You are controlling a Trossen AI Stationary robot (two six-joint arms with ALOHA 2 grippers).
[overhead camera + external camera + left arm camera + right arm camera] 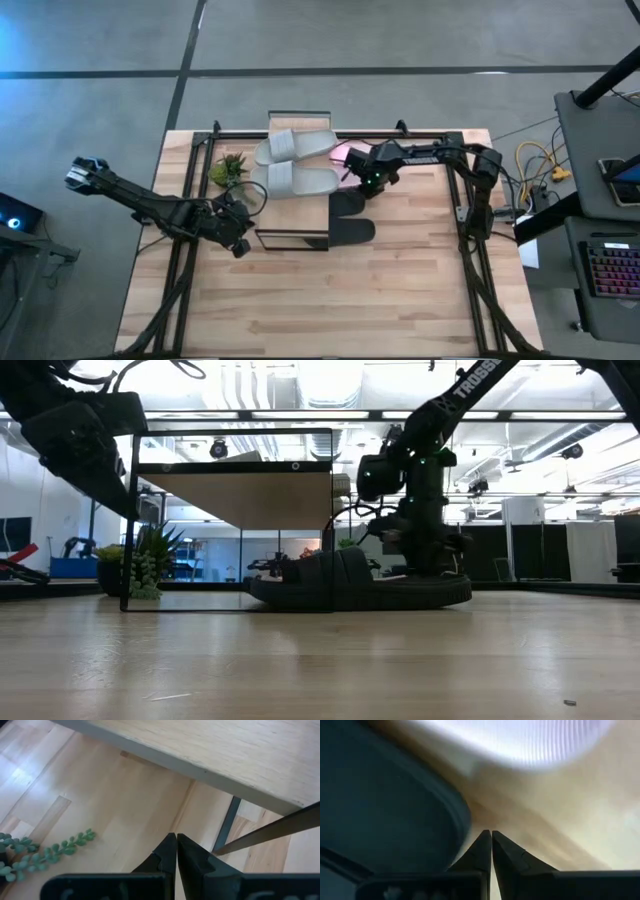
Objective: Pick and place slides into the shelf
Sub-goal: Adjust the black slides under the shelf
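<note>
The shelf (pixel 292 243) stands mid-table, and its plank top (pixel 240 495) shows from the side in the low view. Two grey slides (pixel 296 146) (pixel 300 181) lie flat on the plank. A pink slide (pixel 341 152) peeks out beside them, behind my right arm. Two black slides (pixel 348 204) (pixel 352 232) lie on the table at the shelf's right side, one end of each inside the frame (pixel 360 588). My right gripper (pixel 491 834) is shut, low over the table beside a black slide (pixel 380 805). My left gripper (pixel 176 837) is shut near the shelf's left leg (pixel 227 822).
A small potted plant (pixel 228 168) stands left of the shelf, close to my left arm, and its trailing stem (pixel 45 851) shows in the left wrist view. Bare table (pixel 330 300) lies toward the near edge. A desk with a keyboard (pixel 610 270) stands beyond the table's right.
</note>
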